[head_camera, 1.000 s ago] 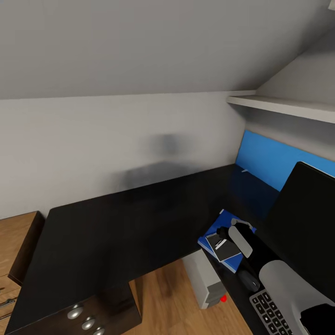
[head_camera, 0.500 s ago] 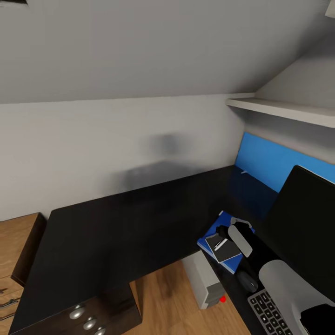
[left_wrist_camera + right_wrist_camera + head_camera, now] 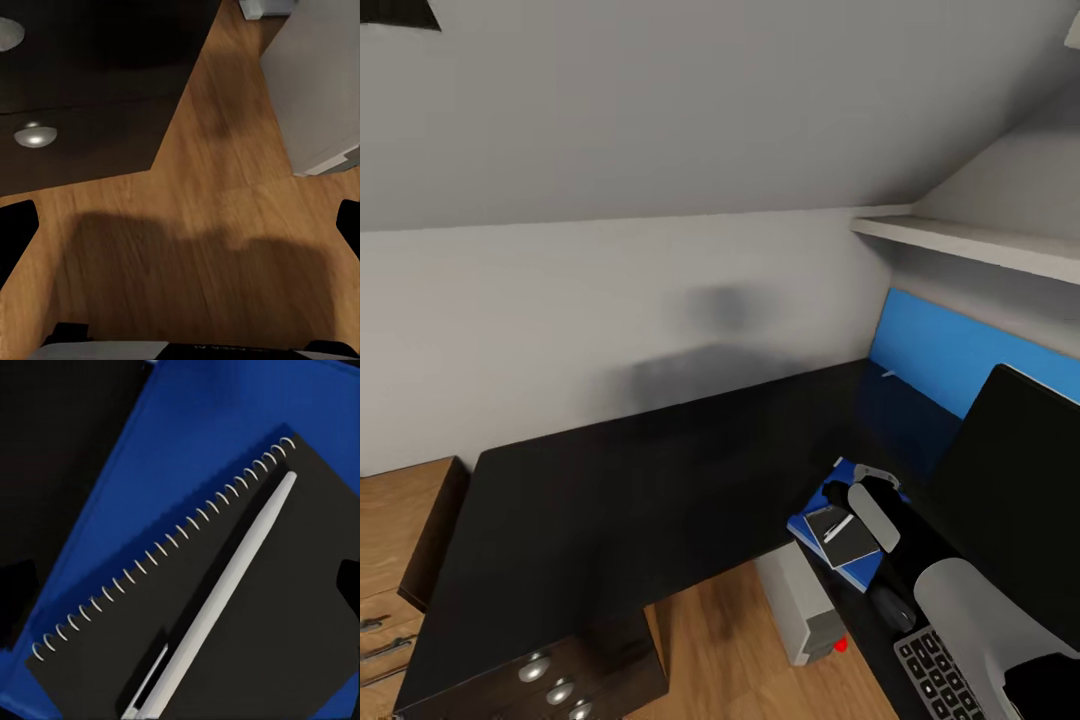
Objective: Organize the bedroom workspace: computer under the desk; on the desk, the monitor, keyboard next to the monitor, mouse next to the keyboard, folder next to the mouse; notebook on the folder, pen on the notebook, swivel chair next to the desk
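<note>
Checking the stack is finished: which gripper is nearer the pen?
Right. The right gripper hangs just above the pen, which lies on the notebook on the folder. The left gripper faces the wooden floor beside the desk's drawers, well away.

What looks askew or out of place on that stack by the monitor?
Little: the pen lies diagonally on the notebook, which sits skewed on the folder. The folder's corner seems to overhang the desk edge.
</note>
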### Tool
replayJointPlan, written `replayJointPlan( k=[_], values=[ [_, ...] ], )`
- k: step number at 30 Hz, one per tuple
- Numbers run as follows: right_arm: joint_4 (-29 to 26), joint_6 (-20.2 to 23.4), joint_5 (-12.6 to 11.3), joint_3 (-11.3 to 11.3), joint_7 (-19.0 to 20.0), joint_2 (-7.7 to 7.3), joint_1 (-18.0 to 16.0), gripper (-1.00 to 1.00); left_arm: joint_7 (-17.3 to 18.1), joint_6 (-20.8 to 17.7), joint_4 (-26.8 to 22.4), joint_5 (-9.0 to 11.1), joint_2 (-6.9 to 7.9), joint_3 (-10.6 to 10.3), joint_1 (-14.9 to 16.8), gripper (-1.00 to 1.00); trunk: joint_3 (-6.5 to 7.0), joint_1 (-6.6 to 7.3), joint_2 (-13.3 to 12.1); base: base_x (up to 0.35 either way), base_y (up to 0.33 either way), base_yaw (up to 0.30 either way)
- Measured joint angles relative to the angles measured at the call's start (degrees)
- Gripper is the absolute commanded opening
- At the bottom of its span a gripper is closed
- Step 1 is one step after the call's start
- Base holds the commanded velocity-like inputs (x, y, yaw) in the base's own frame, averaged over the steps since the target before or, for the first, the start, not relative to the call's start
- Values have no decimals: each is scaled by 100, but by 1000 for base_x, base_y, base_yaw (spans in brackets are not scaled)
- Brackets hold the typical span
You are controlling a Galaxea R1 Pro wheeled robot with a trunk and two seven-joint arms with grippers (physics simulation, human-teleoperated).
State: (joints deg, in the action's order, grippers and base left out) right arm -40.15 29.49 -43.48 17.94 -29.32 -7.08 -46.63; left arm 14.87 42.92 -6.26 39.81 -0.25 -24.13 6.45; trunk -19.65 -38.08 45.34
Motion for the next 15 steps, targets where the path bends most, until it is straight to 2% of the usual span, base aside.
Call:
replayJointPlan(
  k=[5,15],
  values=[
    [-29,-262,1,14,-13,5,0,100,0,0,0,0,2,1,0,100,90,110,-201,0,0,246],
    [-31,-347,-1,66,-15,48,0,100,-2,-14,0,6,7,-1,1,100,91,110,-203,0,0,270]
  ],
)
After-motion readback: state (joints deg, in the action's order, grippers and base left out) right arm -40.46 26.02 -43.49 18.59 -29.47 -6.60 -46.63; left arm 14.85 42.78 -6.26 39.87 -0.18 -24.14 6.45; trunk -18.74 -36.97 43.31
